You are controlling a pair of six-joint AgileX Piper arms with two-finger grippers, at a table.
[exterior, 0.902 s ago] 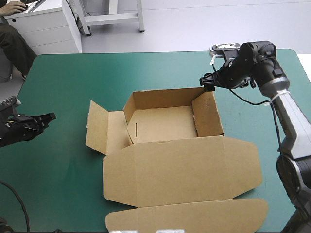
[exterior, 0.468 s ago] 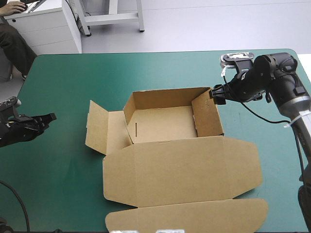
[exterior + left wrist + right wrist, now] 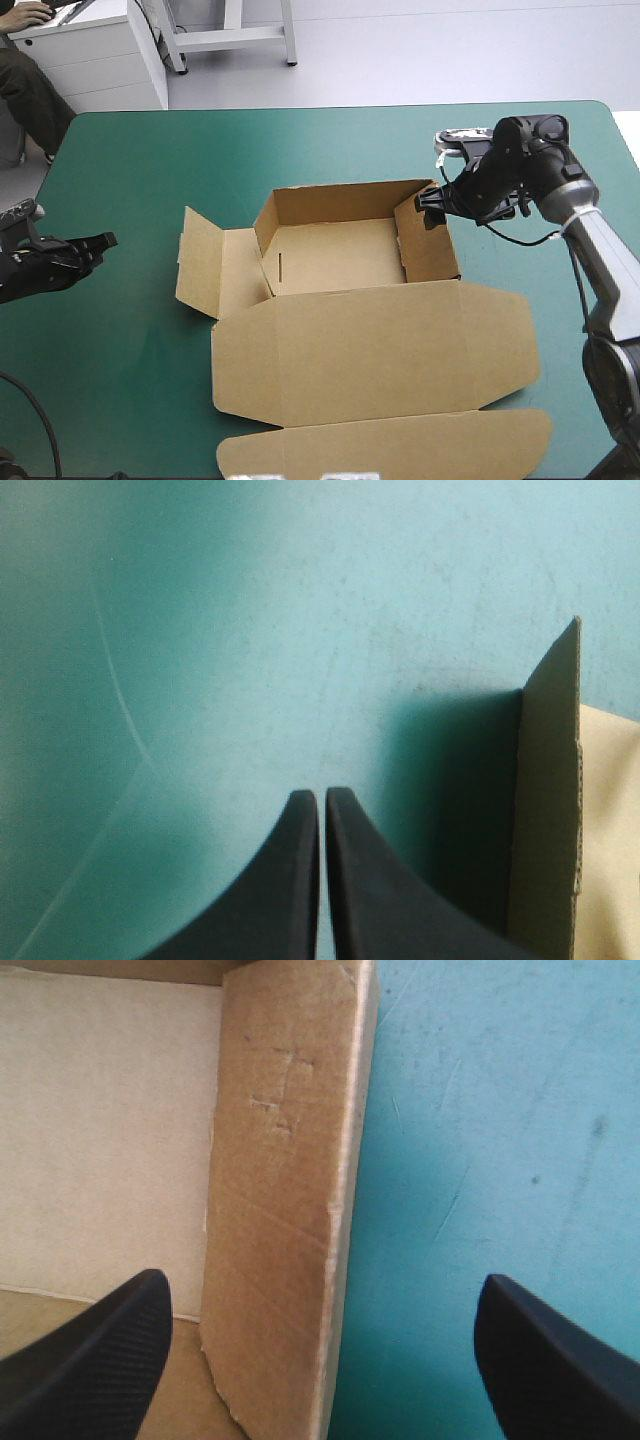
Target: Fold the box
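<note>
— Where's the box [image 3: 335,255]?
— Mid-bench [image 3: 130,160], walls up, lid flat toward the near edge
— Arms?
— Right fingers [image 3: 100,1350] spread wide over its right wall; left fingers [image 3: 290,880] pressed together, raised at the left edge

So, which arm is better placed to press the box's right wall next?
Right: the right gripper, open, straddles the right wall of the box; the left gripper, shut, sits apart from it.

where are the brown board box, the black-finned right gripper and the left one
brown board box [image 3: 370,350], high view, on its flat lid panel
right gripper [image 3: 430,204], high view, between its open fingertips
left gripper [image 3: 320,798], left wrist view, where its shut fingertips meet
</note>
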